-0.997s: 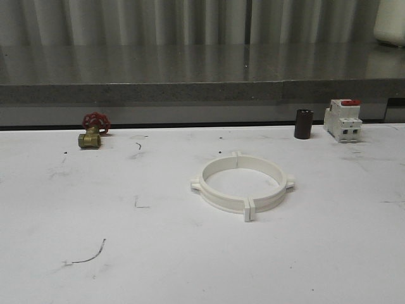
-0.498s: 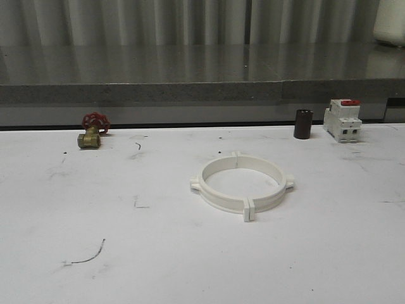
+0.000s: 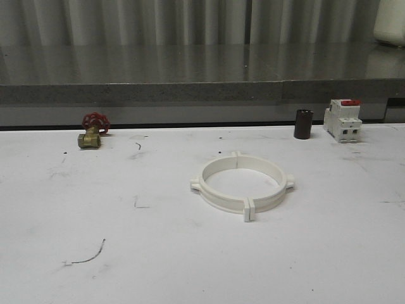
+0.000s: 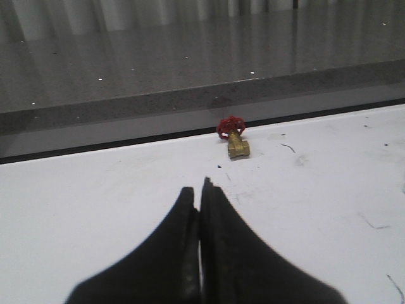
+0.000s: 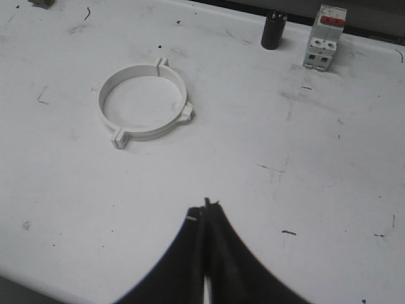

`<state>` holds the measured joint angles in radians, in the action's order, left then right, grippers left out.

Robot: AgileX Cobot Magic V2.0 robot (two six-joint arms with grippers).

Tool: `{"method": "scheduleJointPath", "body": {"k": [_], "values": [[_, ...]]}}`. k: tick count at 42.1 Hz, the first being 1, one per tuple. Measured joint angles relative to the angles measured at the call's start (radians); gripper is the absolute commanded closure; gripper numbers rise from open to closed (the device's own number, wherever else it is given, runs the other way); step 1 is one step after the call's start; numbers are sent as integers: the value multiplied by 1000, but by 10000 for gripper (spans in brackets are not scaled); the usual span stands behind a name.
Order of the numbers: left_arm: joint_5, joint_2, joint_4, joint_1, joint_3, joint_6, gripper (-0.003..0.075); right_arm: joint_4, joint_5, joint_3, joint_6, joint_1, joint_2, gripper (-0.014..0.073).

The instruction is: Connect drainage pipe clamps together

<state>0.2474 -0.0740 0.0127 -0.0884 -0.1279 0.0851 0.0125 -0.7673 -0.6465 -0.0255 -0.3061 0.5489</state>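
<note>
The two white plastic half-ring drainage pipe clamps point(image 3: 242, 183) lie on the white table point(image 3: 126, 253), apparently joined into one ring. The left gripper point(image 4: 200, 190) and right gripper point(image 5: 206, 209) are both pressed together, empty, well apart from the ring.

The drainage pipe clamps point(image 3: 242, 183) lie joined as one ring on the table point(image 3: 190, 259). Behind the ring and well to its left sits a valve point(image 3: 92, 130). Behind the ring to its right stands a small cylinder point(image 3: 303, 123), with a breaker point(image 3: 342, 120) just beyond it to the right.
</note>
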Motion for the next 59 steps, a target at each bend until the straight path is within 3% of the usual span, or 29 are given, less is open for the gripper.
{"method": "scheduleJointPath", "body": {"k": [6,11,59], "values": [[-111,80,-23,48,131,0,741,0,0,0,0,0,0,662],[-165,80,-54,61,132,0,741,2,0,0,0,0,0,662],[-185,80,-67,63,132,0,741,2,0,0,0,0,-2,662]]}}
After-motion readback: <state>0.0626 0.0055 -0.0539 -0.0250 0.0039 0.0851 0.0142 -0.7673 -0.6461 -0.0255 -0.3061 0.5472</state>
